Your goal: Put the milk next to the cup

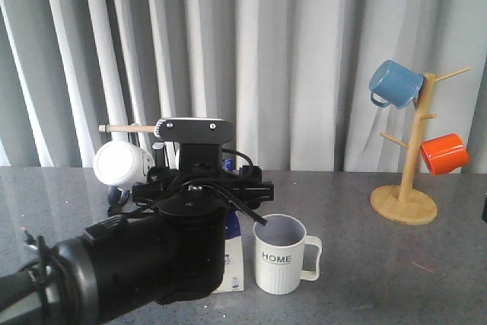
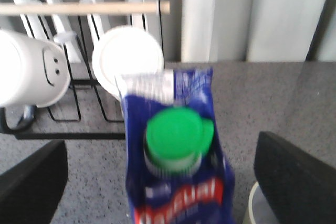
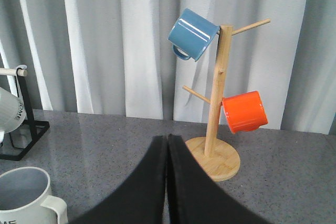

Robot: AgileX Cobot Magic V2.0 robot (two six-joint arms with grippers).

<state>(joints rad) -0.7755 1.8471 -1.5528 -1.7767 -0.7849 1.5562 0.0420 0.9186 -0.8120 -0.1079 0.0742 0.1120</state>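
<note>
Between the left gripper's [image 2: 160, 174] parted jaws stands the milk [image 2: 176, 166], untouched.

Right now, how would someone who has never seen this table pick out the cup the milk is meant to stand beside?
Start at the grey table, whose right side holds a wooden mug tree. Left of it, near the front edge, stands the cup upright. It is cream and ribbed, with black HOME lettering; the tree's mugs are blue and orange.

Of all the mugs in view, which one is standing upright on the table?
The cream ribbed mug lettered HOME, beside the milk carton. The blue mug and orange mug hang on the wooden tree; the white mugs hang sideways on the black rack.
</note>
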